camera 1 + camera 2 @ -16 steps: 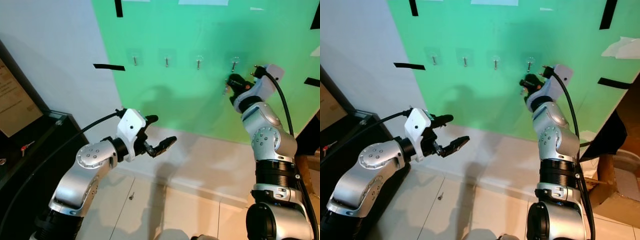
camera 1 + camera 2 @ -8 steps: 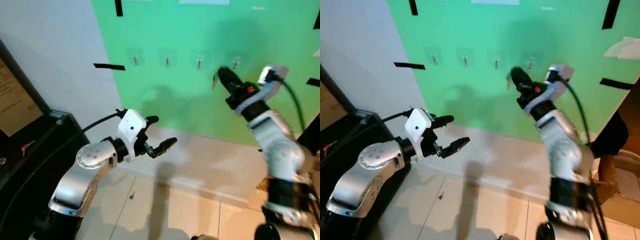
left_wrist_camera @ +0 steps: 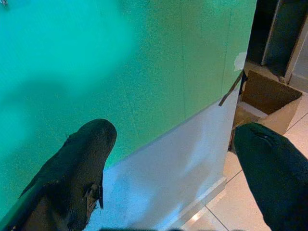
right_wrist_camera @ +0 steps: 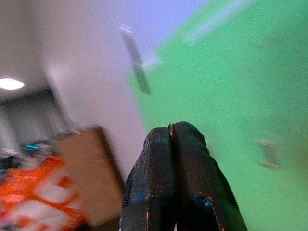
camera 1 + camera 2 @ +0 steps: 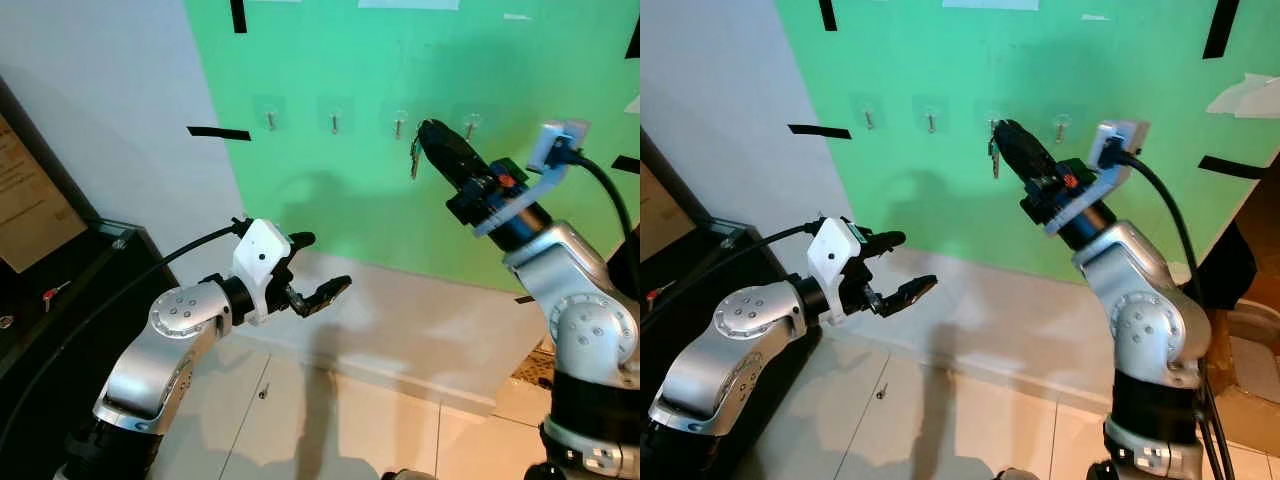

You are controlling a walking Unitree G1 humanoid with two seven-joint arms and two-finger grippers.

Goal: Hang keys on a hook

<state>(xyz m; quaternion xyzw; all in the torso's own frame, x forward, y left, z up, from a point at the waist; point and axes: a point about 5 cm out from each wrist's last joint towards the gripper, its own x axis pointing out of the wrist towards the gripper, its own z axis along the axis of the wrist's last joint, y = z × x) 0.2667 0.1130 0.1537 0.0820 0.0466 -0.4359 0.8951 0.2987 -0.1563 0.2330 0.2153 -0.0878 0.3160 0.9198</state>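
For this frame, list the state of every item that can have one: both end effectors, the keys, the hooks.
Right end effector: shut on keys, raised at the green wall beside the hooks.
Keys: dangling from its fingertips, not on a hook.
Left end effector: open, holding nothing, held low.
Hooks: four in a row, all bare.

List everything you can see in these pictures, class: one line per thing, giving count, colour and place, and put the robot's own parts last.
Hooks: four, clear with metal pegs, in a row on the green board.
Green board: one, green, on the wall ahead.
Black tape strips: several, black, on the board's edges.
Keys: one small bunch, metallic, hanging from the right gripper's tip near the third hook from the left.
Cardboard box: one, brown, on the floor by the wall.
Black cabinet: one, black, at the robot's left.
Left gripper: one, black fingers, open, held low before the wall.
Right gripper: one, black fingers, shut on the keys, raised at the hooks.
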